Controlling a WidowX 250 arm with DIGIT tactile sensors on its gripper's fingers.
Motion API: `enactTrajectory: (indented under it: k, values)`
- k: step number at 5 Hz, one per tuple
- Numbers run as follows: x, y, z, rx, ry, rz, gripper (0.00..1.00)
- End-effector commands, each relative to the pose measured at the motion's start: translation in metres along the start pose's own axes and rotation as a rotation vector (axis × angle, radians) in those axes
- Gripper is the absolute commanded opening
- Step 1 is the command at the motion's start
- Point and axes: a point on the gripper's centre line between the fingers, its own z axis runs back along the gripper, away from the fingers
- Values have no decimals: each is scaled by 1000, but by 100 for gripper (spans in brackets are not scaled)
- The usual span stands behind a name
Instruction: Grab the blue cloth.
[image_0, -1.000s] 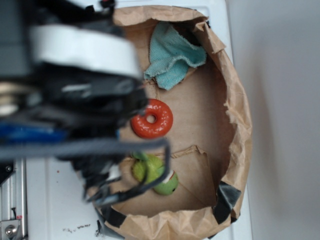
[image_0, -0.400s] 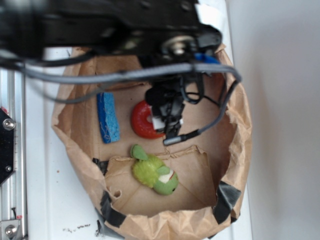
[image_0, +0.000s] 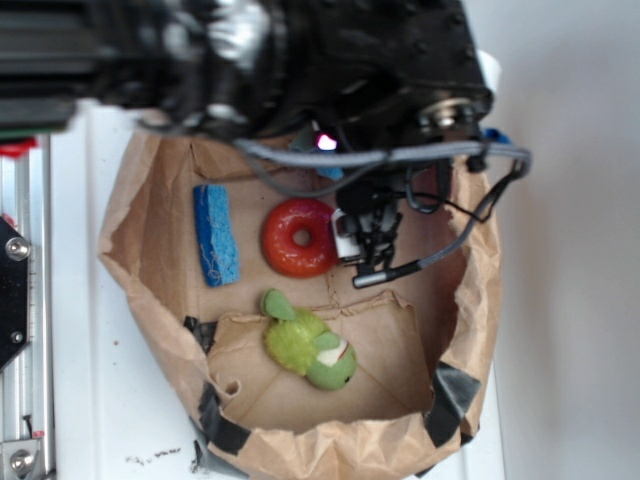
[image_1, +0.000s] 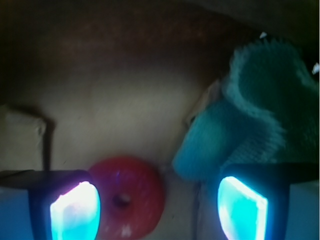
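We see the cloth (image_1: 260, 110), teal and frayed, bunched beside the ring (image_1: 127, 202); jaws wide, empty. Arm has shifted right since 0.4 s ago.

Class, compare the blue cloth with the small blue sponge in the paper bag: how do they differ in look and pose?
The blue cloth is teal, soft and crumpled in folds; the blue sponge is brighter blue, a stiff, flat rectangle. In the exterior view the arm hides most of the cloth, while the sponge lies in plain sight, left of the orange ring. Both rest on the bag's floor.
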Motion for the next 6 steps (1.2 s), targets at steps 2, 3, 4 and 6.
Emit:
enactTrajectory:
  k: [2,3,4,6]
  values:
    - [10,50,43,-39,-90,195,100]
    - [-6,60,59,33,-204,245,100]
    - [-11,64,61,135,-278,304,100]
    - [11,68,32,224,-240,324,100]
